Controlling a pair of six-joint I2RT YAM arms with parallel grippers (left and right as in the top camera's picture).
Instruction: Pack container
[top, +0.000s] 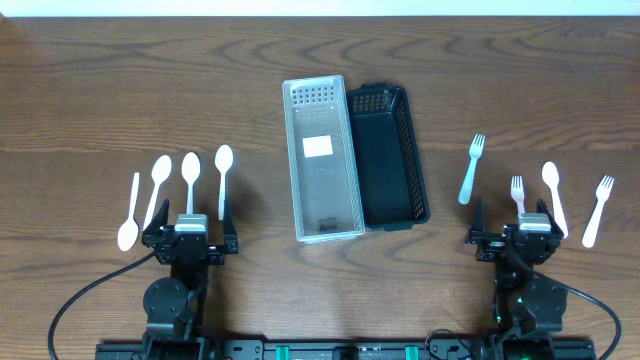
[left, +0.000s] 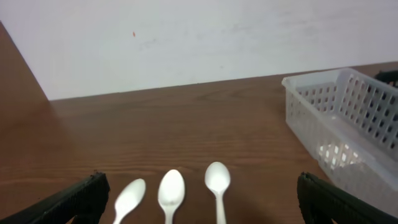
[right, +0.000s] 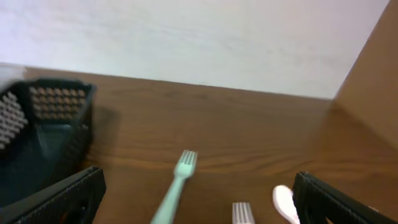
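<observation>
we see both arms parked at the near edge of the wooden worktop. the left pincer has its jaws spread wide with nothing between them. in its wrist view the dark fingers sit at the bottom corners of the frame. the right pincer is just as wide apart and holds nothing, and its fingers sit either side of the cutlery ahead of it.

the clear basket lies in the middle of the worktop, its long side running away from the arms, with a white label on its floor. the black basket lies right beside it on the right. we cannot tell whether their long walls touch.

four white spoons lie side by side ahead of the left pincer, bowls pointing away from it except the leftmost one's, which points back toward the arms, well apart from the baskets. on the right side, a pale blue fork lies nearest the black basket, tilted. next comes a short white fork, whose handle runs out of sight under the right pincer. beyond it lie a lone spoon and an outer white fork.
</observation>
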